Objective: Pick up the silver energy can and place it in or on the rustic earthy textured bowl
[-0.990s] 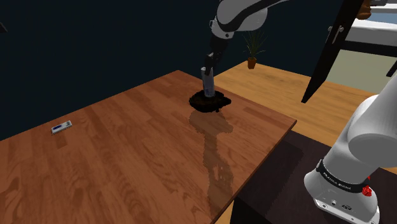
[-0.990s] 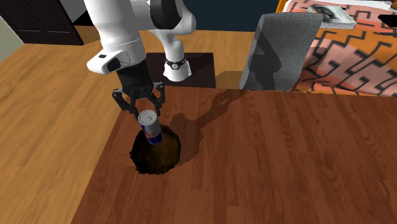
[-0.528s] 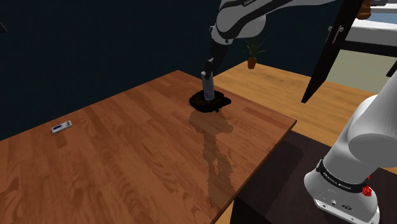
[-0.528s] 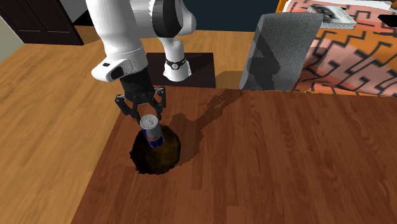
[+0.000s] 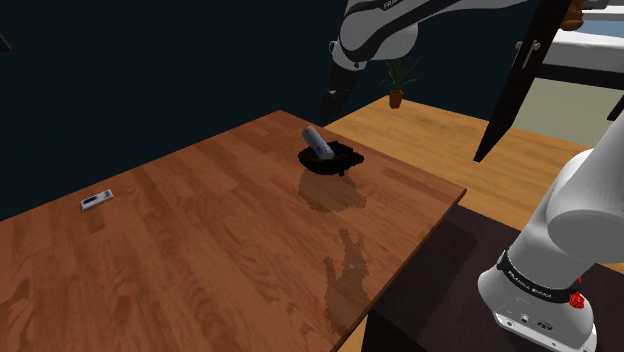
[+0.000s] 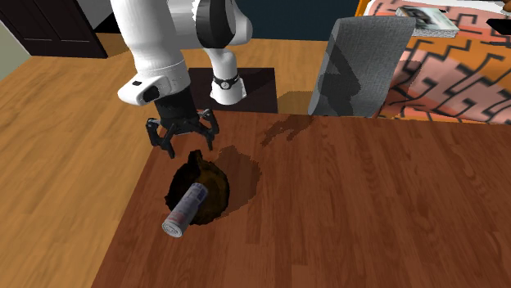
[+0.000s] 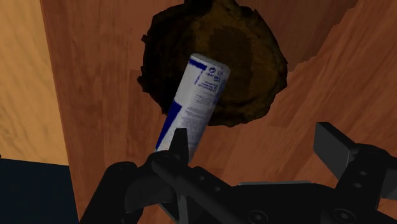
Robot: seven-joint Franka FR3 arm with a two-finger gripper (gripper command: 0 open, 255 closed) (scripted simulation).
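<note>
Silver-blue can [image 6: 185, 210] lies tipped over the 7 o'clock rim of the dark bowl [image 6: 215, 175] in the second exterior view, and your spread, empty gripper [image 6: 187, 145] hides one end in the wrist view.

My arm [image 6: 151, 41] is glossy white shells with dark joints. Near the base I see a black band [image 5: 535, 283] with small white lettering and a red mark [image 5: 575, 298]. The end effector [image 6: 187, 147] is all black, with two blocky fingers [image 7: 334, 147] on angular linkages.

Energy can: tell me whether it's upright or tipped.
Tipped: the can lies slanted across the dark bowl, one end past its rim, clear of the open gripper.
</note>
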